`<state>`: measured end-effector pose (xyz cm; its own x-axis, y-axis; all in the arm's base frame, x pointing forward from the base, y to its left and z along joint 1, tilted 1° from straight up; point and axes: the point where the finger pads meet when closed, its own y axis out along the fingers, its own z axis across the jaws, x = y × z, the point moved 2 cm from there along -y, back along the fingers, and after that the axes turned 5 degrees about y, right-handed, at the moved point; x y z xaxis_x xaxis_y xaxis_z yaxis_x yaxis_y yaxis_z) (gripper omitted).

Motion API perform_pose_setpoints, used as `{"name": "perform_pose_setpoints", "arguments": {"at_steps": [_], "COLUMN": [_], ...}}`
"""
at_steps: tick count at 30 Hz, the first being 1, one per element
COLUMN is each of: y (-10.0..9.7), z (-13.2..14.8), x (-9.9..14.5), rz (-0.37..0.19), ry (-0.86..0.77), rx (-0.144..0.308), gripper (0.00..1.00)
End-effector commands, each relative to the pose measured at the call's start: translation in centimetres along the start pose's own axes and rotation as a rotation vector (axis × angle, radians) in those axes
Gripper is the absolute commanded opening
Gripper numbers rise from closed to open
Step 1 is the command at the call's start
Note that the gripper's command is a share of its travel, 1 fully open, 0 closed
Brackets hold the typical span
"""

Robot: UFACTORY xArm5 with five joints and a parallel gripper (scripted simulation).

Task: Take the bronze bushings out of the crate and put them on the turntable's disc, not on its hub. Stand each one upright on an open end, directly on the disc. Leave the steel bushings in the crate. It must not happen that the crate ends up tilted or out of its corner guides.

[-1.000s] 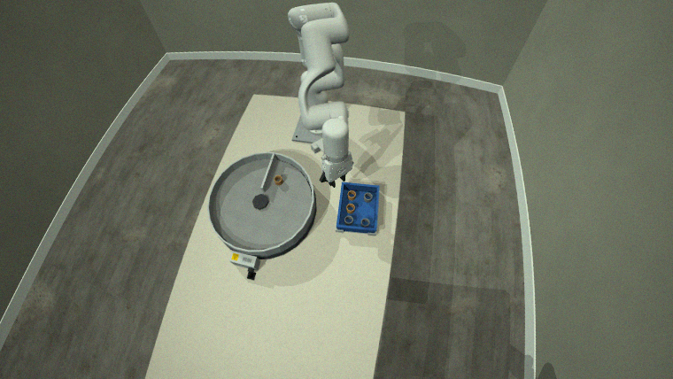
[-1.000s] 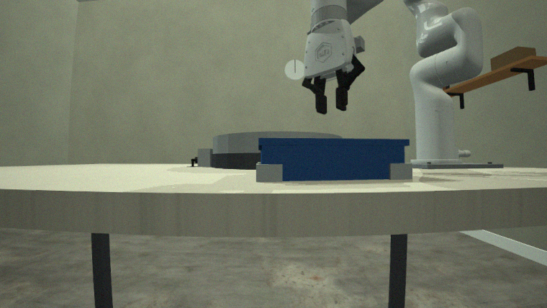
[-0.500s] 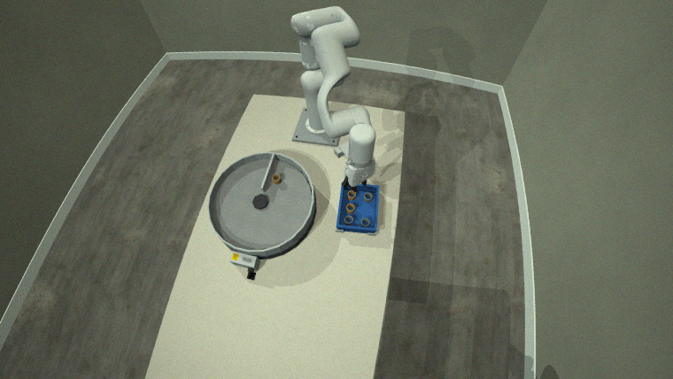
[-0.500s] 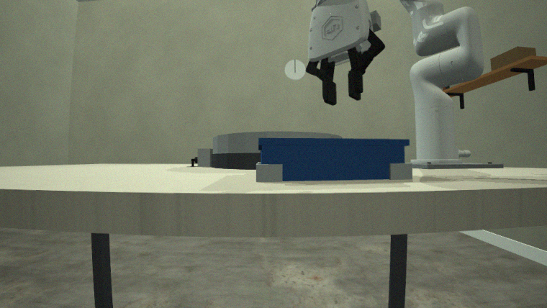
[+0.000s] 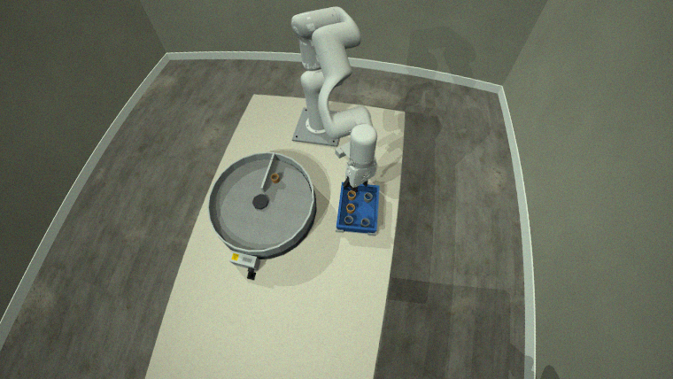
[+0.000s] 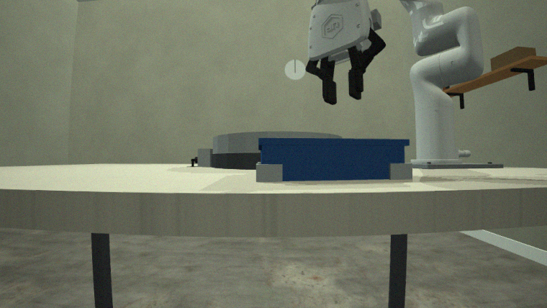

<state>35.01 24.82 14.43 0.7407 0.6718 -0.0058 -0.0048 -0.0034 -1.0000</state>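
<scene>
While the pincer (image 6: 341,91) hangs parted and empty, several bronze bushings (image 5: 351,194) seemingly stand upright, orange rings.

I can read almost nothing here. The pincer (image 6: 341,95) housing carries an embossed hexagon logo, its letters too small to make out. A yellow-and-white label (image 5: 242,258) with a barcode sits on the small box at the turntable's (image 5: 301,230) near edge; its print is illegible.
</scene>
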Motion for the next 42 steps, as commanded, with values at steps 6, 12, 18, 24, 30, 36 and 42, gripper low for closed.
{"name": "perform_pose_setpoints", "arguments": {"at_steps": [6,12,18,24,30,36,42], "y": [-0.1,-0.1,-0.1,-0.1,-0.1,-0.1,-0.1], "z": [0.0,-0.3,-1.7,-4.0,-4.4,-4.4,-4.4], "x": [0.1,0.3,0.8,1.9,2.1,2.1,2.1], "rz": [-0.004,-0.004,-0.003,-0.002,-0.002,-0.002,-0.002], "ry": [0.0,-0.015,-0.077,-0.181,-0.196,-0.196,-0.196], "rx": [0.0,0.0,0.0,0.0,0.0,0.0,0.0], "gripper": [0.41,0.41,0.41,0.41,0.41,0.41,0.41]}}
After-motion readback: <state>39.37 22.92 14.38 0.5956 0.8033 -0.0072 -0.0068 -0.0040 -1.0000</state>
